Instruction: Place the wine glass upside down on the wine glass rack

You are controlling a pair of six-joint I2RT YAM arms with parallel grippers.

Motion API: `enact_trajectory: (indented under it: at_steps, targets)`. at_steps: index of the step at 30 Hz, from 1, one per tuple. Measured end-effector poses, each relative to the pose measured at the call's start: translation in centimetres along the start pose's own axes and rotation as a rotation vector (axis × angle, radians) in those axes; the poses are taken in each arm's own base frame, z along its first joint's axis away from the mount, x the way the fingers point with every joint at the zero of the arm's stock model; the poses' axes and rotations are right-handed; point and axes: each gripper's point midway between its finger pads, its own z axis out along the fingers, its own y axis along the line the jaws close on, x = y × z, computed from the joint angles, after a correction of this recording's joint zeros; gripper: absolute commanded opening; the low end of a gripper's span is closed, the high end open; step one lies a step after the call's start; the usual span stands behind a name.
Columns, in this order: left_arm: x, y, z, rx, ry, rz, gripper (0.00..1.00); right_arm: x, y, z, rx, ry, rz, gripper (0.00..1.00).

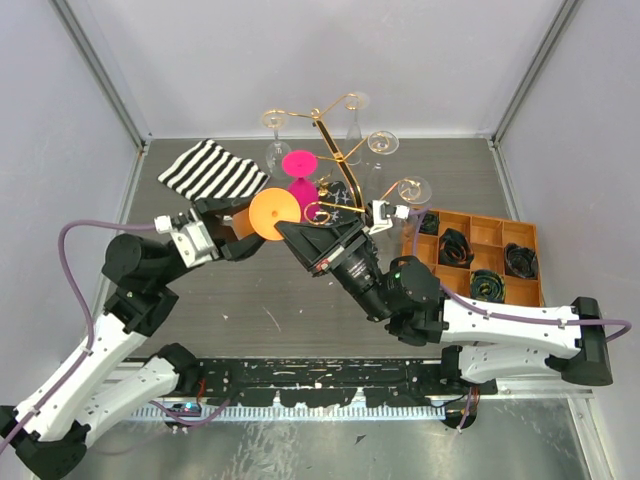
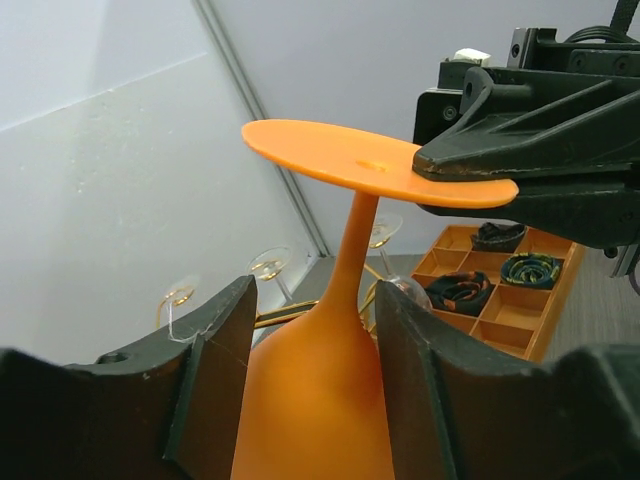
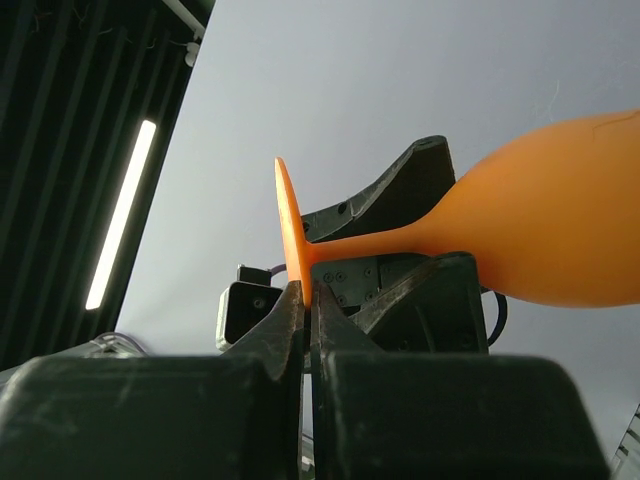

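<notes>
An orange wine glass [image 1: 273,213] is held in the air between both grippers, in front of the gold wire rack [image 1: 330,135], which stands on a black marbled base [image 1: 342,192]. My left gripper [image 1: 236,226] is closing around the glass's bowl [image 2: 320,400]; its fingers [image 2: 215,350] sit on either side of it. My right gripper [image 1: 291,230] is shut on the rim of the flat foot [image 2: 350,160], and this pinch shows in the right wrist view [image 3: 305,292]. The stem stands roughly upright, foot on top. The gold wire shows behind the bowl [image 2: 290,316].
A pink glass [image 1: 299,163] and several clear glasses [image 1: 382,142] hang on the rack. A black-and-white striped cloth [image 1: 212,170] lies at the back left. An orange compartment tray [image 1: 520,232] holding coiled cables sits at the right.
</notes>
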Motion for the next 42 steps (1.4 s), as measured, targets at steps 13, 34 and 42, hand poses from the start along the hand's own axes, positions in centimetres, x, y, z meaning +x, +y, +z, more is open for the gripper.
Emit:
enact_trajectory:
  at_steps: [13, 34, 42]
  targets:
    - [-0.3, -0.5, 0.3, 0.018, -0.018, -0.001, 0.3, 0.1, -0.4, 0.2, 0.007, -0.001, 0.005, 0.01]
    - [-0.6, -0.4, -0.3, 0.0, -0.007, 0.005, 0.0, -0.1, -0.2, 0.2, -0.002, -0.009, -0.006, 0.36]
    - [-0.2, 0.5, -1.4, -0.073, 0.038, 0.002, 0.0, -1.4, -0.7, -0.8, 0.012, -0.041, -0.085, 0.43]
